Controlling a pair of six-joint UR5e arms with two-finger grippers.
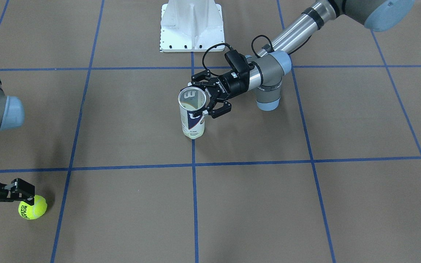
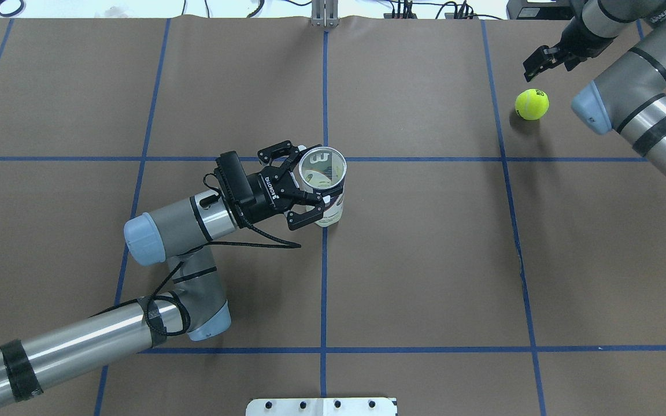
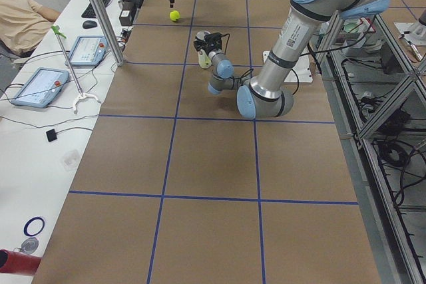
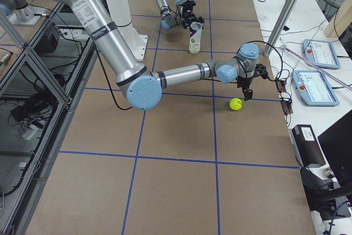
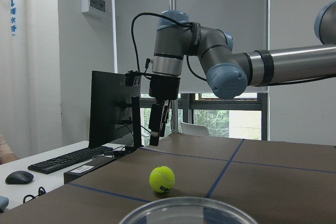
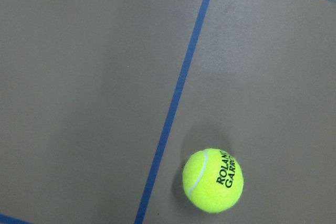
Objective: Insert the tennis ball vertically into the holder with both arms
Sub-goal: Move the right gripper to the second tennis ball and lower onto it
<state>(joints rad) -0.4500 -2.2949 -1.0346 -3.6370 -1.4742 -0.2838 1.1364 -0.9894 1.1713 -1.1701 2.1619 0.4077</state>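
Observation:
The holder [image 2: 326, 199], a clear can with a white and navy label, stands upright and open-topped near the table's middle. My left gripper [image 2: 313, 176] is level with its upper part. The jaws are closed on the can, one finger against each side. The yellow tennis ball [image 2: 532, 104] lies on the table far off on my right side. My right gripper [image 2: 547, 60] points down just beyond and above the ball [image 5: 161, 179], open and holding nothing. The right wrist view shows only the ball [image 6: 213, 180] on the brown surface.
The white metal pedestal base [image 1: 191, 25] sits at the robot's edge of the table. Blue tape lines [image 2: 324, 277] grid the brown surface. Beyond the far edge, a side bench carries a monitor [image 5: 110, 106], a keyboard and tablets [image 3: 36, 86].

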